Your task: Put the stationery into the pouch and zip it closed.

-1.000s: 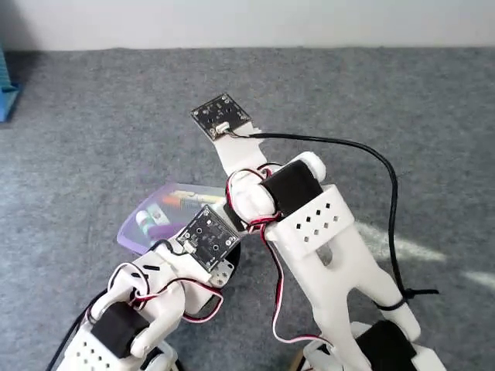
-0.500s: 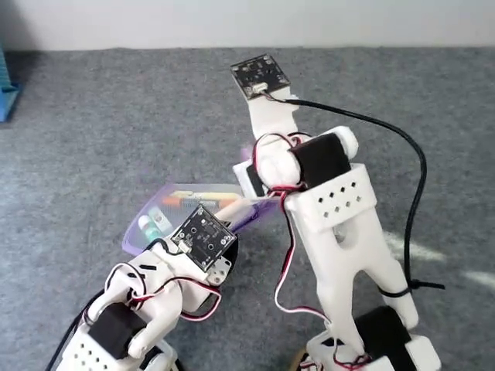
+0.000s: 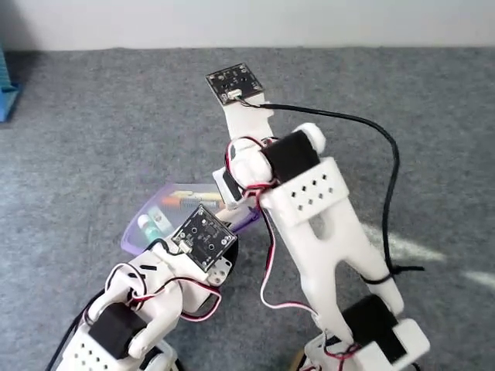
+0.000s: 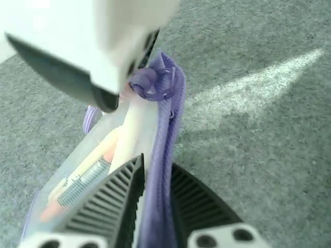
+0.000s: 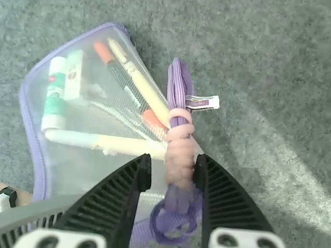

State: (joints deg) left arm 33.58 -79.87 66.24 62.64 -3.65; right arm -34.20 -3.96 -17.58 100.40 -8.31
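Observation:
A clear purple-edged pouch [image 3: 158,212] lies on the grey carpet between the two arms. Inside it are a green-and-white glue stick [image 5: 53,98], markers and pens [image 5: 134,82]. My right gripper [image 5: 173,163] is part open around the pink zip pull [image 5: 178,147], with a purple cord loop [image 5: 168,227] hanging from it at the pouch's lifted corner. My left gripper [image 4: 155,173] is shut on the pouch's purple edge [image 4: 164,134]. In the left wrist view the right arm's gripper [image 4: 98,62] sits just past the purple loop [image 4: 150,82].
Grey carpet [image 3: 93,116] spreads around the arms, with a white wall [image 3: 247,23] along the far edge. A blue object [image 3: 6,93] pokes in at the left edge. A black cable [image 3: 371,147] arcs over the right arm.
The right arm's wrist swung away and to the right, then came back to the left. The pouch's near corner rose and stretched. The left arm kept still.

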